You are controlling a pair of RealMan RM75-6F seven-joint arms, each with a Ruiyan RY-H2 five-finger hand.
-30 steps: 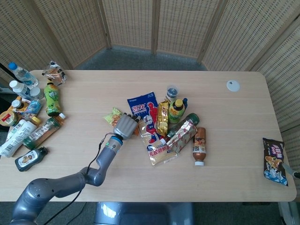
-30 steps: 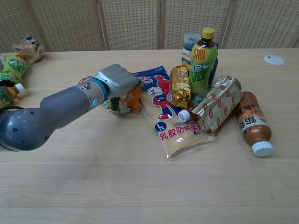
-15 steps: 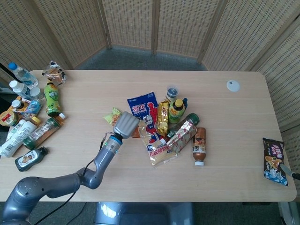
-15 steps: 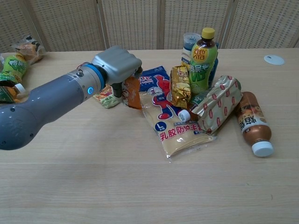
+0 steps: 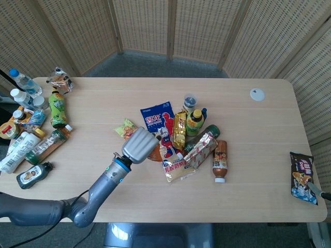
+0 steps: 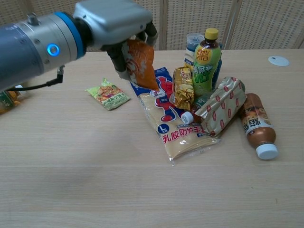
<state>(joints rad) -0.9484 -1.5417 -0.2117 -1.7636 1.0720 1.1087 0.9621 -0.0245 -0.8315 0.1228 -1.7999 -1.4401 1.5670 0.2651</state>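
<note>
One robot hand (image 6: 114,21), the left, is raised above the tabletop (image 6: 95,180) with its fingers (image 6: 151,32) closed around an orange snack packet (image 6: 140,64), which hangs tilted in the air clear of the wood; in the head view the same left robot hand (image 5: 138,145) covers most of the packet, only an orange edge showing at its right. Just below and left of the lifted packet, a small green-and-yellow snack bag (image 6: 108,93) lies flat by itself. Close on the right sits a heap: a glove pack, blue at its top and clear with red lettering (image 6: 178,128) below, a gold packet (image 6: 183,88), an upright green tea bottle (image 6: 205,61) with a yellow cap, a red-patterned silver pouch (image 6: 222,105), and a brown bottle (image 6: 256,124) lying on its side with a white cap. Along the left edge in the head view lies a cluster of bottles (image 5: 31,134). Far right, a dark snack bag (image 5: 303,177) rests near the edge, and a small white disc (image 5: 257,94) sits near the far corner. Only the tip of the right robot hand shows, at the right edge of the head view by the dark snack bag.
</note>
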